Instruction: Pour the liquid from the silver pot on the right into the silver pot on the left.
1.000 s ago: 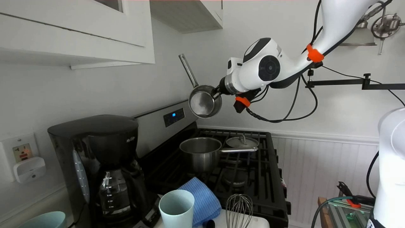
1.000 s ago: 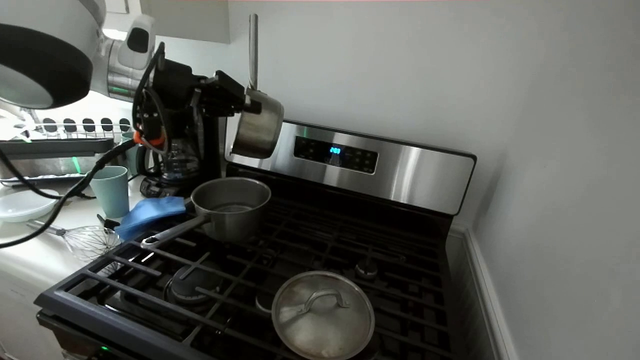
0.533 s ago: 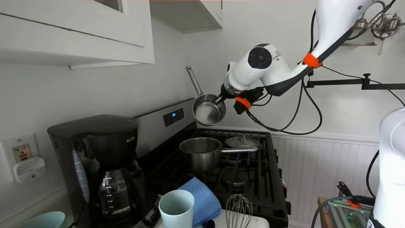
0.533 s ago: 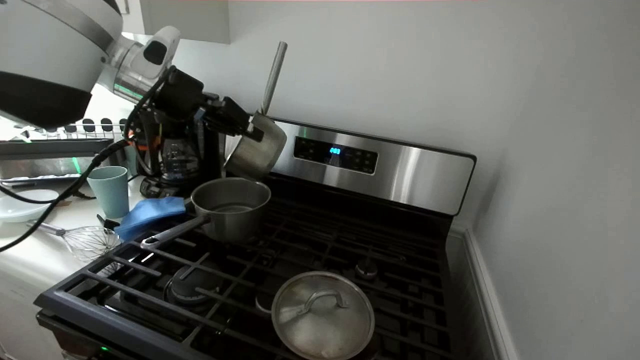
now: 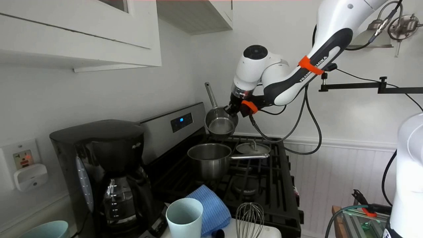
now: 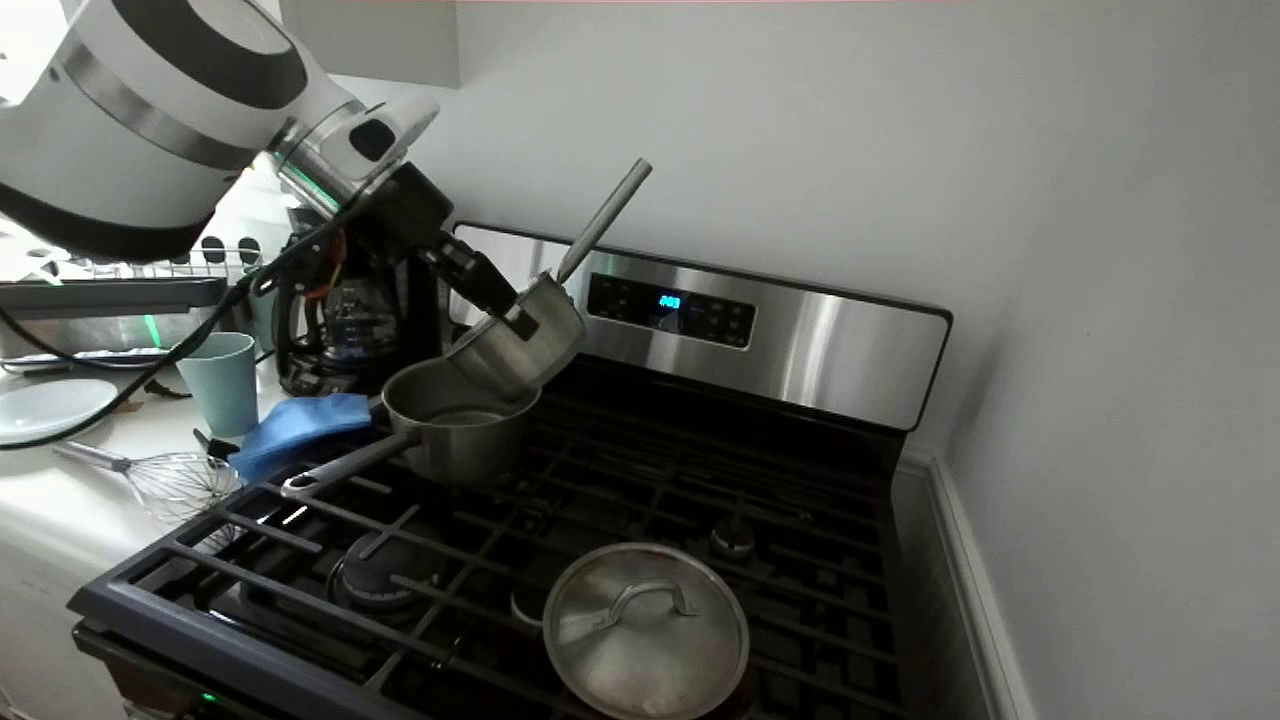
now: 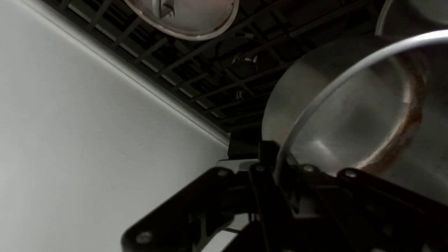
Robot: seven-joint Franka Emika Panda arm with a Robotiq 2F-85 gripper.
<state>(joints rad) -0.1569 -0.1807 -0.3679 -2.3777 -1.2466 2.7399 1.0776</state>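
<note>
Lower than a second ago, the round silver metal saucepan (image 6: 522, 357) hangs tilted, handle slanting upward, just above the upright silver metal pot (image 6: 466, 450) on the black stove grate (image 6: 240, 650); whether they touch is unclear. The black two-fingered gripper (image 6: 513, 315) is clamped on the saucepan's wall. Brown residue (image 7: 414, 113) marks its inside.

Coffee maker (image 5: 99, 132), pale teal cup (image 5: 185, 221), blue cloth (image 5: 211, 211), wire whisk (image 5: 250, 218) near one another along bench (image 6: 60, 520) beside stove (image 6: 850, 355) with metal lid (image 6: 645, 655) handle-up on it, outlet (image 5: 23, 159) on wall (image 5: 99, 96).
</note>
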